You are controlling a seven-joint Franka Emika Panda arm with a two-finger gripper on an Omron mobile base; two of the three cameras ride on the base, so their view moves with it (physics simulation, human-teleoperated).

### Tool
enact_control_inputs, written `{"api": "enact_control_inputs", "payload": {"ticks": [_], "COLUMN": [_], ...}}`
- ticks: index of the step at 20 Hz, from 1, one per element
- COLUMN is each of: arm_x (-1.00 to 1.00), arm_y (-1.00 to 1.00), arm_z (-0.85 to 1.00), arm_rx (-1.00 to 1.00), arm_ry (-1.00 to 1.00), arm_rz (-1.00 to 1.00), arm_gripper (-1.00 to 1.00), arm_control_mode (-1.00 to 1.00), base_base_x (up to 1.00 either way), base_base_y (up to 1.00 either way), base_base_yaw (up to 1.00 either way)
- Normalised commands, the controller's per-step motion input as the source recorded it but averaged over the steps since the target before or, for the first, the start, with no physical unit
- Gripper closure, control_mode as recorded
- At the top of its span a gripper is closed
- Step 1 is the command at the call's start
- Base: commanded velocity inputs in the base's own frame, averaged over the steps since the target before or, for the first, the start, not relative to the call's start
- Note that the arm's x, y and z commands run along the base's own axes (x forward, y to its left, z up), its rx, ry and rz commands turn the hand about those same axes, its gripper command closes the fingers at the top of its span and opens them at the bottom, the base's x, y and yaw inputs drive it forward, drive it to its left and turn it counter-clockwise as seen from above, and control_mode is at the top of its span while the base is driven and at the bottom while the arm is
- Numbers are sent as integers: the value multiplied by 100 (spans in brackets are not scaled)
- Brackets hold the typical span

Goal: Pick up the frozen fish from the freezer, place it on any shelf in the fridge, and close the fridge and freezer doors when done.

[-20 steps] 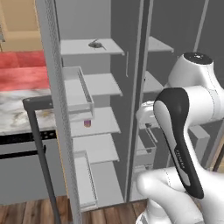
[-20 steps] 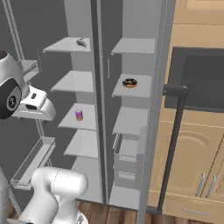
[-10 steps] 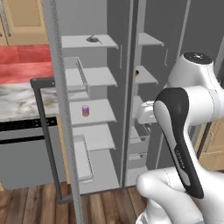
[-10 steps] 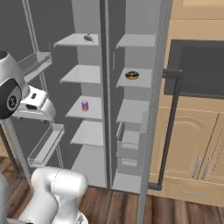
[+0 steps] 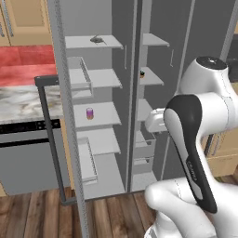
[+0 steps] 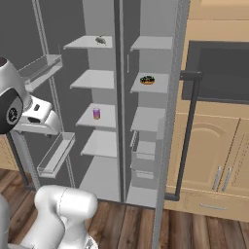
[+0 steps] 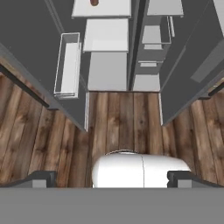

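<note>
My hand (image 7: pixel 112 178) hangs wide open and empty above the wooden floor (image 7: pixel 118 122), and my base has just rolled to face the tall grey side-by-side unit (image 5: pixel 116 18) squarely, where the small flat dark grey fish (image 5: pixel 96 39) lies toward the rear edge of the wider compartment's top shelf (image 5: pixel 109 44), so I judge only its open grey doors (image 5: pixel 68 116) remain.

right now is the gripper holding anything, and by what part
Nothing is held. In the hand view the gripper is open, its fingertips wide apart over bare wooden floor with nothing between them.

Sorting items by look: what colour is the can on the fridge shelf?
The can is purple with an orange bottom, clearest in the left base view.
</note>
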Motion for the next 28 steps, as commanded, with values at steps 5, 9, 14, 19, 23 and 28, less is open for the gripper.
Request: {"api": "enact_control_inputs", "payload": {"ticks": [5, 9, 14, 19, 23, 28], "arm_x": [-8, -42, -50, -7, 1, 43], "arm_y": [2, 24, 86, 100, 100, 100], "arm_z": [0, 9, 31, 13, 0, -6], "arm_rx": [0, 0, -11, -10, -1, -3], "arm_ry": [-6, -21, -45, -46, -40, -37], "arm_rz": [0, 3, 1, -3, -7, -11], "arm_gripper": [-100, -100, -100, -100, -100, -100], "arm_control_mode": [-100, -100, -100, -100, -100, -100], "base_base_x": [0, 0, 0, 0, 0, 0], "base_base_y": [0, 0, 0, 0, 0, 0], "base_base_yaw": [0, 0, 0, 0, 0, 0]}}
